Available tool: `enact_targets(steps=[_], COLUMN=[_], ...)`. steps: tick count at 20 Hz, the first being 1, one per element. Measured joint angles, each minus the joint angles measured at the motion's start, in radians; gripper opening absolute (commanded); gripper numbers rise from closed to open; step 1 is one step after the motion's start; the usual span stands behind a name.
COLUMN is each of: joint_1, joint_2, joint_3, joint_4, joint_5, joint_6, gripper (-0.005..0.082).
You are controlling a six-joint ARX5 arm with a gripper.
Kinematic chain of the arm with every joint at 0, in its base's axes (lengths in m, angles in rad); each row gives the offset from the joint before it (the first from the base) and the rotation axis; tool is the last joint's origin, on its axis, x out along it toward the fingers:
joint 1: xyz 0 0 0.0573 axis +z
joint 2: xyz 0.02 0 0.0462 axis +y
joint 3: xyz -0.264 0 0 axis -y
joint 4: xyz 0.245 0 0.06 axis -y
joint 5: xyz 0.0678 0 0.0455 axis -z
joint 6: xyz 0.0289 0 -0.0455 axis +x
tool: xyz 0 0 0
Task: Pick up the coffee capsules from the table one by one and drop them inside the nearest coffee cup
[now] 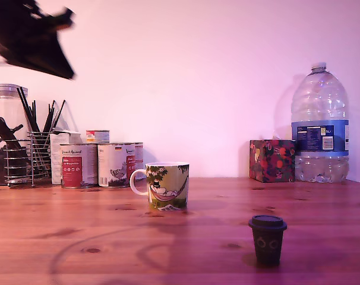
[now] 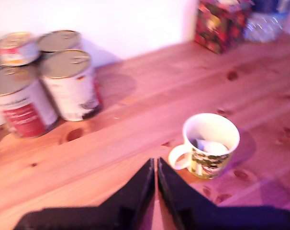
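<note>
The coffee cup (image 1: 167, 186) stands upright on the wooden table (image 1: 79, 237), its white handle towards the exterior view's left. From the wrist view I look down into the cup (image 2: 211, 145) and see pale capsules (image 2: 215, 146) lying inside it. No capsule shows on the bare table in either view. My gripper (image 2: 155, 162) is shut, its dark fingers pressed together with nothing between them, high above the table and off to the handle side of the cup. In the exterior view my arm (image 1: 31, 38) is a dark blurred shape at the top left.
Several tins (image 1: 100, 163) and a wire holder with dark sticks (image 1: 31, 154) stand at the back on the exterior view's left. A patterned box (image 1: 272, 160) and a big water bottle (image 1: 319, 127) are at the back right. A tiny dark lidded cup (image 1: 267, 239) stands front right.
</note>
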Motion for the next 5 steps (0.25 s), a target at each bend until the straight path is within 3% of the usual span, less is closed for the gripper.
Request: enact_targets(steps=[5], joint_1=[-0.001], joint_2=[-0.01], joint_3=[0.0], joint_4=[-0.006], joint_5=[0.001], joint_6=[-0.002], gripper=[-0.0019])
